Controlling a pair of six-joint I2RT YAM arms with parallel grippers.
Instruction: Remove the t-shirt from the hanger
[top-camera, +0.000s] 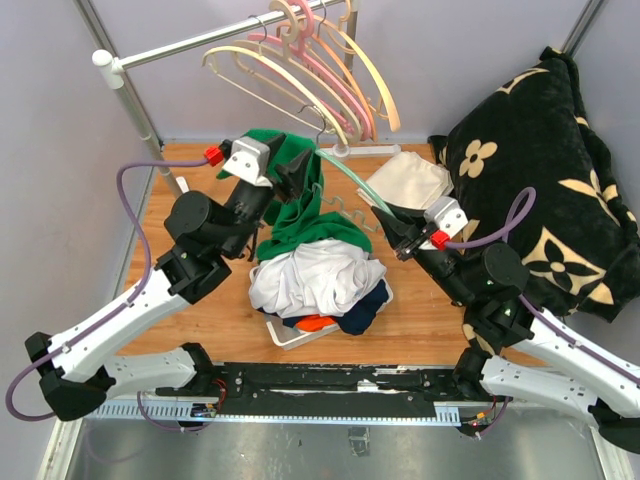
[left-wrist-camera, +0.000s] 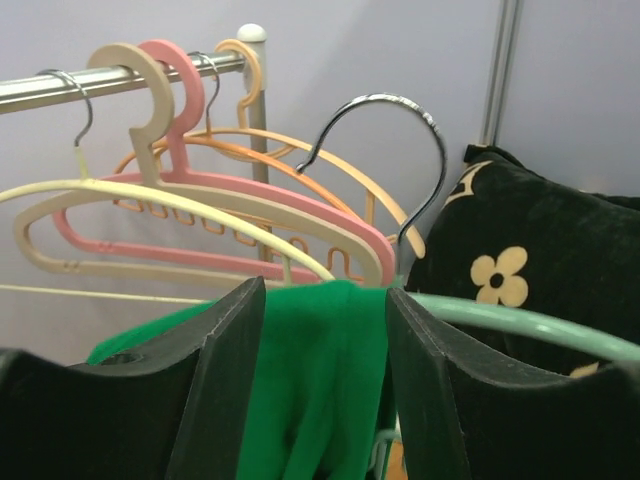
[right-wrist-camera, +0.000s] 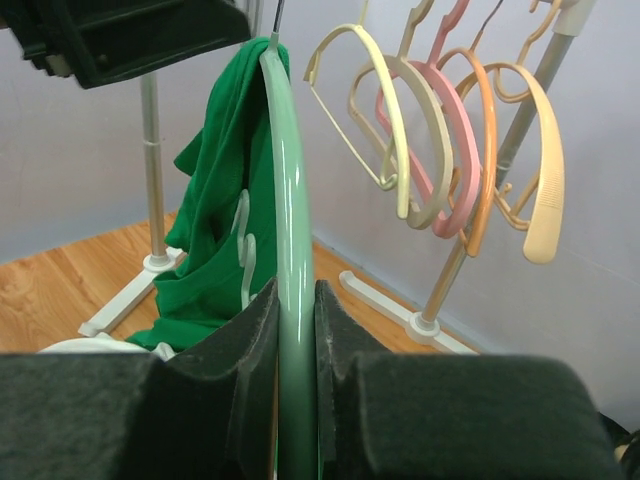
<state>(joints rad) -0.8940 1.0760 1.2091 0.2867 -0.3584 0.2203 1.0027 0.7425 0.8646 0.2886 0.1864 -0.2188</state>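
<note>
Shirt (top-camera: 293, 195) is green, and it is not off yet. It hangs on the far end of the pale green hanger (right-wrist-camera: 293, 230), up by the metal hook (left-wrist-camera: 392, 98). Its loose part falls down to the pile (top-camera: 315, 280) of clothes on the table (top-camera: 220, 320). The near end of the hanger is bare, so I think one side of the shirt is off and the other side is left to do. The right gripper (right-wrist-camera: 295, 300) has that bare end. It pinches the hanger bar tight from both sides and holds it up in the air. The left gripper (left-wrist-camera: 325, 295) is up at the shirt. Its fingers (left-wrist-camera: 215, 380) are spread apart, and green cloth shows in the gap between them. I cannot tell if the cloth touches them, but they are not squeezing it. So right now only the hanger holds the shirt up. What is left, I think, is this: the left gripper must grab the cloth and pull it off the far end while the right gripper holds the hanger. Then the shirt can go down on the pile. The rack (top-camera: 190, 45) at the back has other hangers on it, and they are all bare.
</note>
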